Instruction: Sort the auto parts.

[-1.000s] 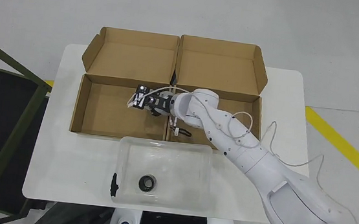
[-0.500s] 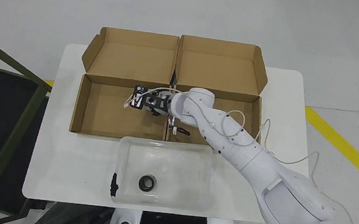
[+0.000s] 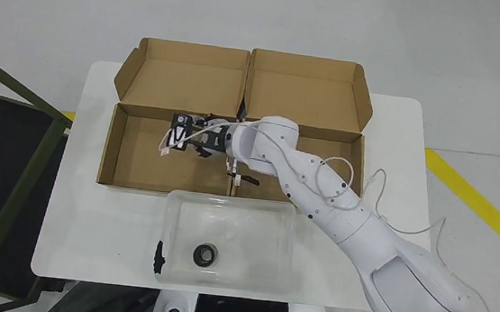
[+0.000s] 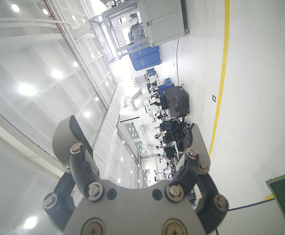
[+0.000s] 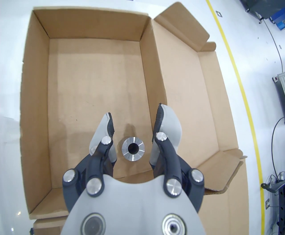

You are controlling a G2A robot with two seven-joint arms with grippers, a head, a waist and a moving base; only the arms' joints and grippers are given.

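Drop-off looks done: right gripper [image 5: 134, 113] over the cardboard box [image 5: 89, 77], jaws part open, steel bushing [image 5: 133, 151] on its floor. Next: rise, fetch the ring [image 3: 204, 256] from the clear bin [image 3: 232, 200].

No text, number or label can be read. The blue cabinet [image 4: 144, 58] in the room behind bears a small white mark, too small to make out. A small dark tag [image 4: 214, 98] lies on the floor beside the yellow line [image 4: 222, 73]; its face is illegible.
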